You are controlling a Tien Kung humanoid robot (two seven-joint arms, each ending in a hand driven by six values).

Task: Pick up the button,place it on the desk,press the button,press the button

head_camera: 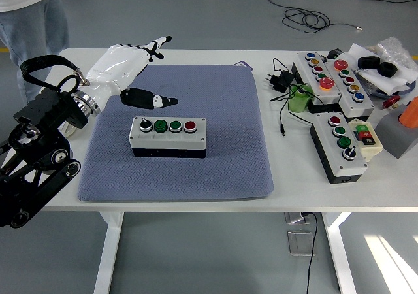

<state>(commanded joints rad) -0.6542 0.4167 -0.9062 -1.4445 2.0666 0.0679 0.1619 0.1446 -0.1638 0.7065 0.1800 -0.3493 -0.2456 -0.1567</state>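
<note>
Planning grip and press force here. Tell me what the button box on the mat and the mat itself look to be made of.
Button box: likely hard plastic, with a matte light-grey top, black base and crisp moulded edges. Its caps look like glossy plastic, two green, one red, plus a black knob.
Mat: seems a soft padded fabric or foam, blue-grey, with a fine dotted weave and rounded, cushioned edges.

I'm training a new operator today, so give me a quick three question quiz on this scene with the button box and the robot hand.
1. True or false: the left robot hand grips the button box.
2. What does the button box rest on? A) bare table B) blue-grey pad C) a tray
3. Fill in: the rightmost button on that box's top is ___ in colour.

Key
1. False: the robot hand is raised above and behind the box, fingers spread, holding nothing.
2. B: the blue-grey pad.
3. Red: the red button, right of two green ones.
</note>
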